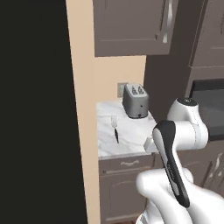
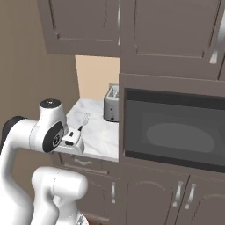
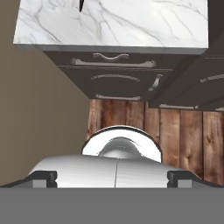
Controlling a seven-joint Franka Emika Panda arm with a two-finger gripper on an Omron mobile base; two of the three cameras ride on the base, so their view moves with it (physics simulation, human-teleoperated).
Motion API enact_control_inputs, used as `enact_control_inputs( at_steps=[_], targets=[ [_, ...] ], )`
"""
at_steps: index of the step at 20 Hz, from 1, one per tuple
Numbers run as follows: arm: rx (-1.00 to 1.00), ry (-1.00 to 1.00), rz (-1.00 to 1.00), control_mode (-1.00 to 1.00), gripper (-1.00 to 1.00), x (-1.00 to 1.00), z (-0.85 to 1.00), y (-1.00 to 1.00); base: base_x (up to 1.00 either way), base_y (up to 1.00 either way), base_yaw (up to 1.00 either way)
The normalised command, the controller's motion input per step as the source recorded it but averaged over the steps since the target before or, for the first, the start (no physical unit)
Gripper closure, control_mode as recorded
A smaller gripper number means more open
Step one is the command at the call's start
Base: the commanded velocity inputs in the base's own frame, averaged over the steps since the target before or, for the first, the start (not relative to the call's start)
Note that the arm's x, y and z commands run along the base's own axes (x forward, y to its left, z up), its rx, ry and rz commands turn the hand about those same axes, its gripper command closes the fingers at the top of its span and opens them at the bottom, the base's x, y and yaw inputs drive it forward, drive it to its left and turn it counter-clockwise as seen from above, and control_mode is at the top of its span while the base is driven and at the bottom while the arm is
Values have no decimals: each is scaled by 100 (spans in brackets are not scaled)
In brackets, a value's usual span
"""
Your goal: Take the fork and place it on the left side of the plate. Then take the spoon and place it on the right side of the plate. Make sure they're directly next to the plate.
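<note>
The fork point(image 1: 115, 127) lies on the white marble counter point(image 1: 131, 135), with pale tines toward the wall and a dark handle toward the front edge. It lies in front of the toaster and to its left. From the right base it is the fork point(image 2: 83, 120) just beyond my wrist. Its dark handle tip point(image 3: 81, 5) pokes in at the top of the hand view. My gripper point(image 3: 113, 178) is open and holds nothing. It hangs in front of the counter's edge, short of the fork. The plate and the spoon are out of view.
A grey toaster point(image 1: 135, 101) stands at the back of the counter. A built-in microwave point(image 2: 176, 134) bounds the counter on the right, and a beige wall on the left. Drawers point(image 3: 113, 78) sit under the counter above the wooden floor point(image 3: 175, 131). Wall cabinets point(image 1: 131, 26) hang overhead.
</note>
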Motion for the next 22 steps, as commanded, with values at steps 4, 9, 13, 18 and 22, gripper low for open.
enact_control_inputs(
  at_steps=[4,9,13,18,22],
  targets=[
    [0,0,0,100,-100,0,0,0,38,28,10],
    [0,0,0,100,-100,0,0,0,41,29,11],
    [0,0,0,100,-100,0,0,0,40,31,10],
    [-5,7,7,-100,-100,29,0,22,0,0,0],
    [-3,1,1,-100,-100,51,0,21,0,0,0]
  ],
)
